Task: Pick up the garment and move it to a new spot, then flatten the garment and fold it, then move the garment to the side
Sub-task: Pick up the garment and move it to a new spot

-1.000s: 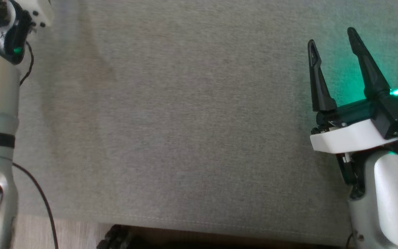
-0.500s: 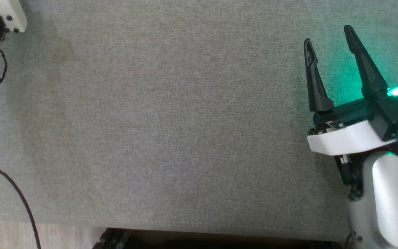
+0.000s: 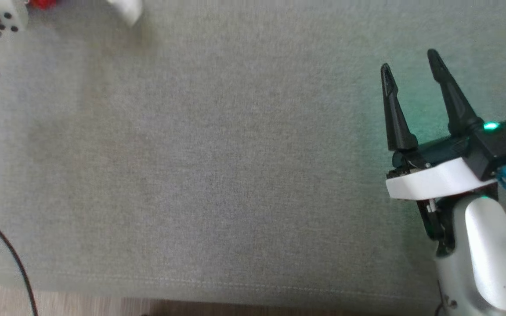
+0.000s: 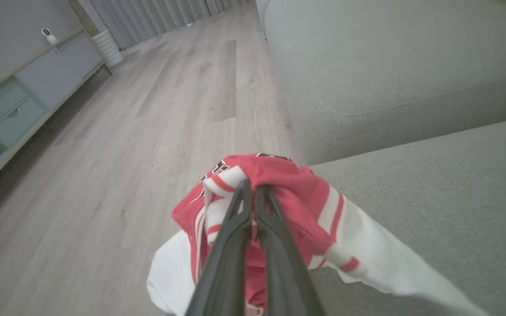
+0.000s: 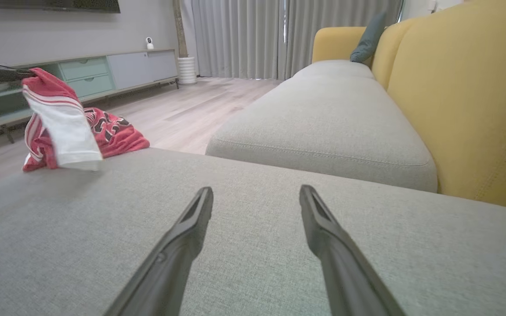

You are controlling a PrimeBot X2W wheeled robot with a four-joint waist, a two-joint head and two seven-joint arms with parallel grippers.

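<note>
While tight on garment [image 4: 299,193], left tool [image 4: 254,187]

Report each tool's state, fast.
Left tool: shut on the red-and-white garment.
Right tool: open, holding nothing.
</note>
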